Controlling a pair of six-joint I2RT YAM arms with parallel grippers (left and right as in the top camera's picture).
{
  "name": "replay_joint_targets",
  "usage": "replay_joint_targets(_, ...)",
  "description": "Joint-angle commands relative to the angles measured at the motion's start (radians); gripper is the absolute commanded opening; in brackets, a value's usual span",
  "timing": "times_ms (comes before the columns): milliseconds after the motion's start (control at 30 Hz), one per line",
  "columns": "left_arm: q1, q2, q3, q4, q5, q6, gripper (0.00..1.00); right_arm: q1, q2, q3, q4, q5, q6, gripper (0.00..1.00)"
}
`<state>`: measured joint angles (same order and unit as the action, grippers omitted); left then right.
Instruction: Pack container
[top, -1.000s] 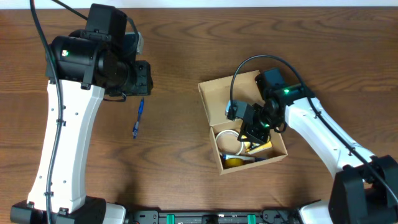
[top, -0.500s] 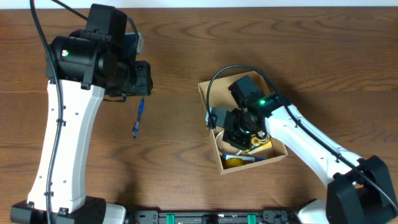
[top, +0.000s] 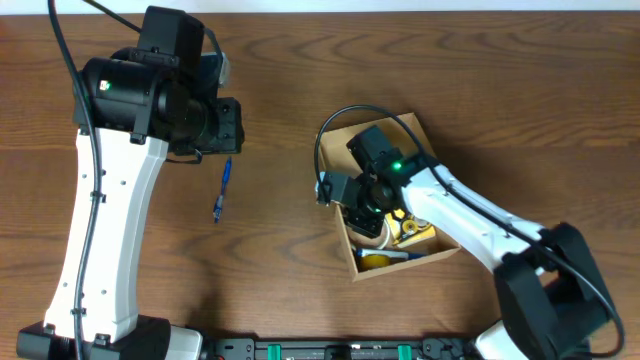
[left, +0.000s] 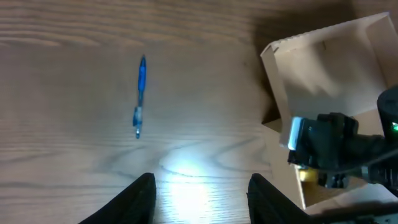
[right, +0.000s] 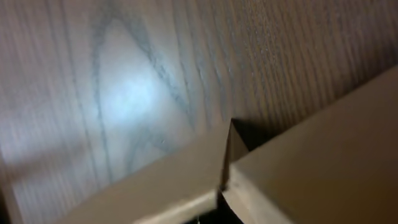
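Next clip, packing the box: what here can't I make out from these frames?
- Container contents: overhead, the right arm covers most; only yellow, white and blue bits show.
- Right tool tips: hidden under its own body overhead; right wrist view is blurred, showing only the container's edge and table.
- Blue pen markings: too small, blurred in left wrist view.

The desk (top: 300, 80) is dark brown wood with visible grain. A blue pen (top: 221, 190) lies flat on it, left of centre, roughly lengthwise toward the far edge. An open tan cardboard box (top: 338, 150) rests on the desk right of centre, well apart from the pen.
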<state>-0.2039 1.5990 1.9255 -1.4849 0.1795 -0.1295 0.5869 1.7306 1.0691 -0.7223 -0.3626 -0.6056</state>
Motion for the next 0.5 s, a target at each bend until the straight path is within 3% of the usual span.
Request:
replay_joint_targets(0,0.003,-0.011,0.001,-0.003,-0.057,0.004,0.49,0.021,0.018,-0.005,0.036,-0.010,0.030,0.01)
replay_joint_targets(233,0.003,-0.011,0.001,-0.005,-0.060,0.003,0.49,0.021,0.019,-0.005,0.136,-0.003,0.037,0.01)
replay_joint_targets(467,0.003,-0.011,0.001,-0.007,-0.060,0.003,0.49,0.020,0.019,-0.005,0.154,0.124,0.037,0.01)
